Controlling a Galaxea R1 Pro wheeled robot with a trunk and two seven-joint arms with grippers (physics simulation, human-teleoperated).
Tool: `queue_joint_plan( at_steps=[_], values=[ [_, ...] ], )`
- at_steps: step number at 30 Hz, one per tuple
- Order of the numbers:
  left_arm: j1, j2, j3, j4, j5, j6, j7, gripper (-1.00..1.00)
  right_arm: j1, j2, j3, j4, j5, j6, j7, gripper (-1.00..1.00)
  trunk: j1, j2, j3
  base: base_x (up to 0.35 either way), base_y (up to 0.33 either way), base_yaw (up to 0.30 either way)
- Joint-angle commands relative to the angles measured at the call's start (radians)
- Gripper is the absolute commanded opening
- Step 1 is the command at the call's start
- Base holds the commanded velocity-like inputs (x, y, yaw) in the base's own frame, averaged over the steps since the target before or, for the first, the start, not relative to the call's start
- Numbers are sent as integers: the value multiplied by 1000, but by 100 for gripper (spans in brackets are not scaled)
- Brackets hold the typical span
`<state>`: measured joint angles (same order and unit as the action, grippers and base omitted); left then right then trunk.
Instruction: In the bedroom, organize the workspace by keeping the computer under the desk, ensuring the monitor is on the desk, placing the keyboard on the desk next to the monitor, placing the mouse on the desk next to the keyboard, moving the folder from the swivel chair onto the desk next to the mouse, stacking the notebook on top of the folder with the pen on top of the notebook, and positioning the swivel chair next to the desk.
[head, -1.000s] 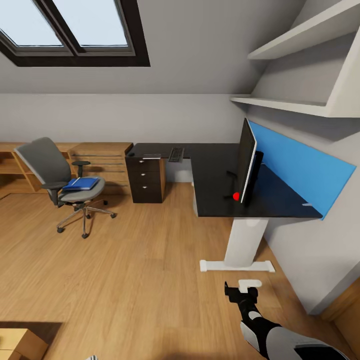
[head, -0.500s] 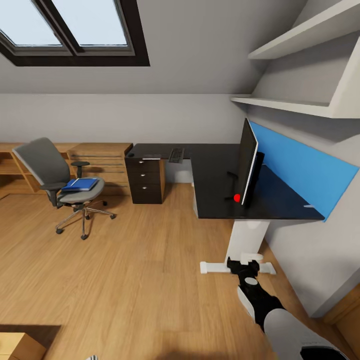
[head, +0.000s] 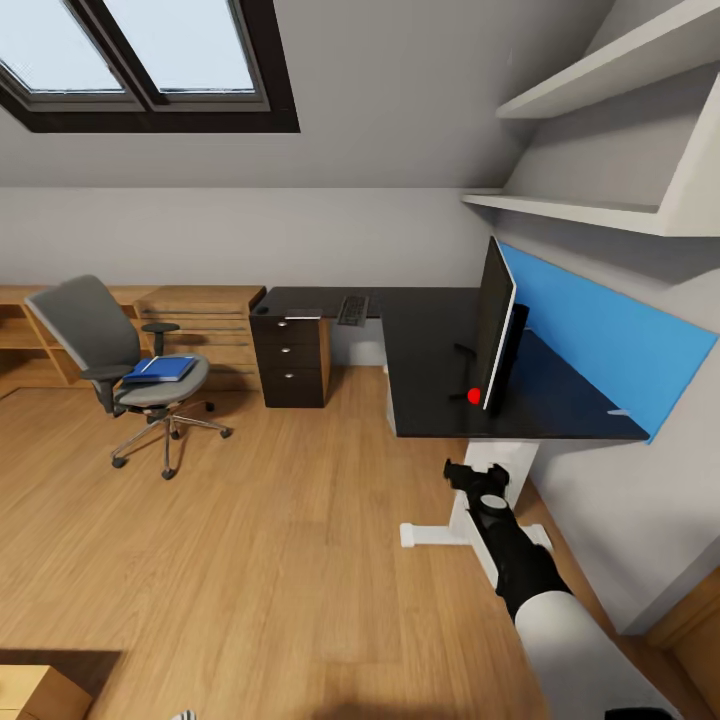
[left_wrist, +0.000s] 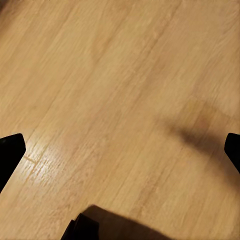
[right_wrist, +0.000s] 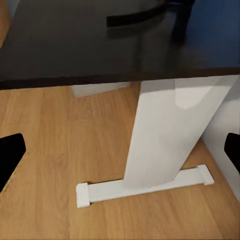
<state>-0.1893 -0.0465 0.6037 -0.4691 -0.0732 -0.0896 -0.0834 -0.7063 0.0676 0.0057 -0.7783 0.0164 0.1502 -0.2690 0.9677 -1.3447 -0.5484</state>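
The desk (head: 430, 350) has a glossy black L-shaped top on a white pedestal leg (head: 490, 485). The monitor (head: 492, 325) stands edge-on on it, a red dot at its lower corner. The keyboard (head: 352, 308) lies on the far wing. The swivel chair (head: 120, 370) stands apart at the left with the blue folder (head: 160, 368) on its seat. My right gripper (head: 478, 478) hangs open in front of the pedestal, just below the desk's front edge; the right wrist view (right_wrist: 120, 150) shows the leg (right_wrist: 170, 135) and the desk top (right_wrist: 100, 45). My left gripper (left_wrist: 120, 150) is open over bare floor.
A black drawer unit (head: 292, 358) sits under the desk's far wing. Low wooden shelving (head: 200, 320) runs along the back wall. A blue panel (head: 600, 330) backs the desk, with white wall shelves (head: 590, 210) above. A box corner (head: 40, 690) shows at bottom left.
My right arm has lifted and reached forward, from low over the floor by the pedestal's foot up to just under the desk's front edge. The chair and desk items are unmoved.
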Motion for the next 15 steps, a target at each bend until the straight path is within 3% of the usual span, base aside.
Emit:
queue_joint_plan(
  at_steps=[1, 15],
  values=[
    [-1, -1, 8, 0, -8, -2, -7, 100, 0, 4, 1, -15, 1, 7, -4, 100, 0, -1, -1, 0, 0, 0],
    [-1, -3, 10, 0, -8, -45, -6, 100, 1, 19, 22, -152, 2, -86, -4, 100, 0, -1, -1, 0, 0, 0]
  ],
)
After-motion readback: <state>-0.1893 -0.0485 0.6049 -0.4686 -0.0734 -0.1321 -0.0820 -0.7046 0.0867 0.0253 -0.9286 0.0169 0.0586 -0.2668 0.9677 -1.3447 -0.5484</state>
